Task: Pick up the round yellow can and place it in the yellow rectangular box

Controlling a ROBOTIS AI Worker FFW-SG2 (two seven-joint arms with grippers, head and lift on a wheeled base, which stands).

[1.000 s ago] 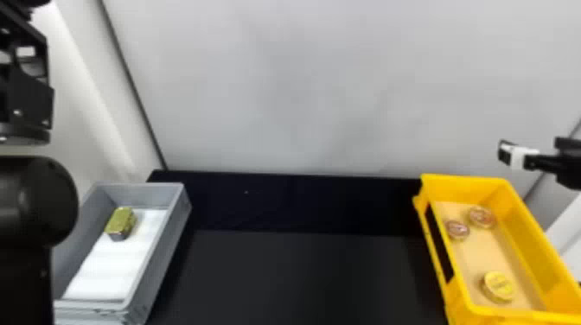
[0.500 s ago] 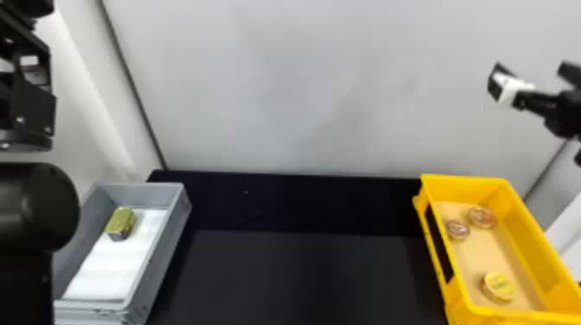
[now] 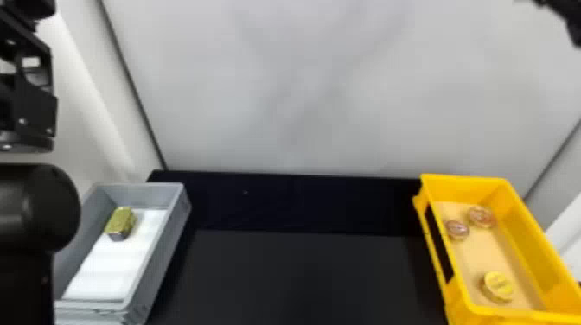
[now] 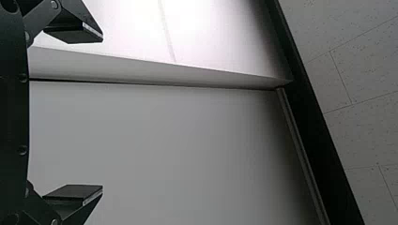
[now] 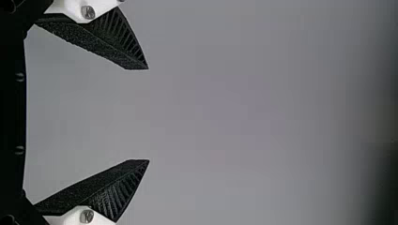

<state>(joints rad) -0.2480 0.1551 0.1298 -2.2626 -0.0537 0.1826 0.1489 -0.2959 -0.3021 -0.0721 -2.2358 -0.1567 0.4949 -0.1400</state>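
Round yellow can (image 3: 499, 286) sits inside yellow rectangular box (image 3: 464, 186), at end nearest me, apart from two reddish round cans (image 3: 481, 217) toward far end. My right gripper (image 3: 567, 17) pokes into head view's top right corner; wrist view shows its fingers well apart. Left gripper (image 4: 102, 112), fingers also wide apart, faces wall. Off left, grey box (image 3: 178, 211) holds gold-topped tin (image 3: 121, 221).

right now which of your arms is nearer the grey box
Left. In the head view the left arm is at the left edge, beside the grey box; the right arm is in the top right corner, on the yellow box's side.
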